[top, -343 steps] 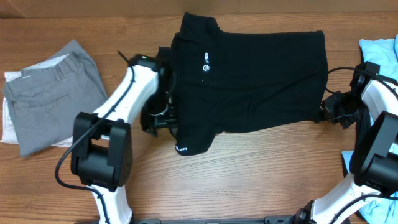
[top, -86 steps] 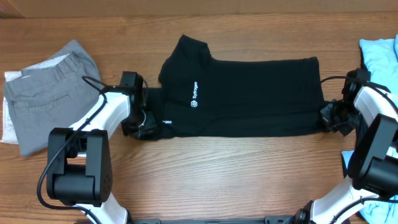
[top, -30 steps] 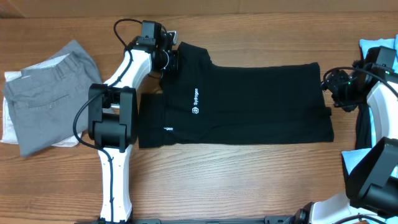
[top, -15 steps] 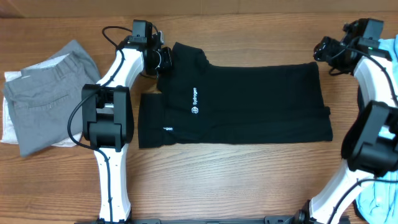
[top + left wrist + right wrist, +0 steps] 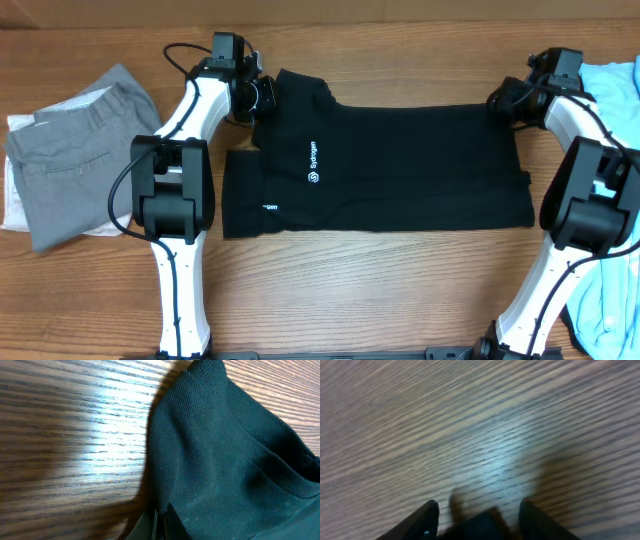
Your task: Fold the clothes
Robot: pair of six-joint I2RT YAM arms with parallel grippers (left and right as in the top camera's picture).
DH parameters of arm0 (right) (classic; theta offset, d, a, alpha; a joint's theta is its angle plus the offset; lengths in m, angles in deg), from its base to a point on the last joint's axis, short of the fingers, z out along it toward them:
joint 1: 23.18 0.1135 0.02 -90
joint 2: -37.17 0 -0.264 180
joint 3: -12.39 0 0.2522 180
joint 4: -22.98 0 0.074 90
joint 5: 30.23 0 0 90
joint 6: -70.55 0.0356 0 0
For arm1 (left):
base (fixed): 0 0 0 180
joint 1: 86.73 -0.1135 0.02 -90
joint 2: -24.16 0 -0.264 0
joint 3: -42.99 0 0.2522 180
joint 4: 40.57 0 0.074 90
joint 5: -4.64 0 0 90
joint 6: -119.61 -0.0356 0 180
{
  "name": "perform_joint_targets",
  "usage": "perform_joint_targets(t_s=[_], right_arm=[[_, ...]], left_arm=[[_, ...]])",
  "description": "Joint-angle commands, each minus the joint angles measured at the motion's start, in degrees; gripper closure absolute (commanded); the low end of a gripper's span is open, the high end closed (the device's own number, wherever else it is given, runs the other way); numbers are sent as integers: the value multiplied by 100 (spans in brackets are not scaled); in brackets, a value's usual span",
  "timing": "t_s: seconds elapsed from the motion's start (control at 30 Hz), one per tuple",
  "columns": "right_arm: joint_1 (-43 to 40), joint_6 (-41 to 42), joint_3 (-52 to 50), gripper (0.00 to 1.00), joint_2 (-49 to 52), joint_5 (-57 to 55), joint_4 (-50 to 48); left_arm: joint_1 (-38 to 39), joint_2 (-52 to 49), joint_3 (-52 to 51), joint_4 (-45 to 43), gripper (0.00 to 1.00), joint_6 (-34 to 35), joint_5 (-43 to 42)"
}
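The black shirt [image 5: 400, 160] lies flat in the middle of the desk [image 5: 380, 290], nearer the far edge, collar to the left. The left gripper [image 5: 262, 95] is closed on the collar edge. The right gripper [image 5: 498, 103] has its fingers apart at the shirt's far right corner

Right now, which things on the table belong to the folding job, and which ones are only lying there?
For the job: black shirt; left gripper, at its collar; right gripper, at its far corner.
Lying about: grey trousers; light-blue garment.
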State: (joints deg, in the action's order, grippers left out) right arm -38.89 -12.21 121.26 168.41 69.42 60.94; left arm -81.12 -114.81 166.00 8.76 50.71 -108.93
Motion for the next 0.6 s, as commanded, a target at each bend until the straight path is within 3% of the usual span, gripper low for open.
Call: perform_joint_targets(t_s=[0.0,0.1,0.13,0.23,0.57], right_arm=[[142,22,90,55,133,-225,109],[155,90,90,70,133,-599,203],[155,195,90,81,133,-708,227],[146,323,90,90,133,-756,251],[114,520,544,96,-208,-1161,1150]], left_arm=[[-33,142,79,48,96,76,170],[-33,142,79,68,96,76,170],[-33,142,79,66,96,74,170],[-33,142,79,63,96,74,168],[-39,793,90,68,95,-400,59]])
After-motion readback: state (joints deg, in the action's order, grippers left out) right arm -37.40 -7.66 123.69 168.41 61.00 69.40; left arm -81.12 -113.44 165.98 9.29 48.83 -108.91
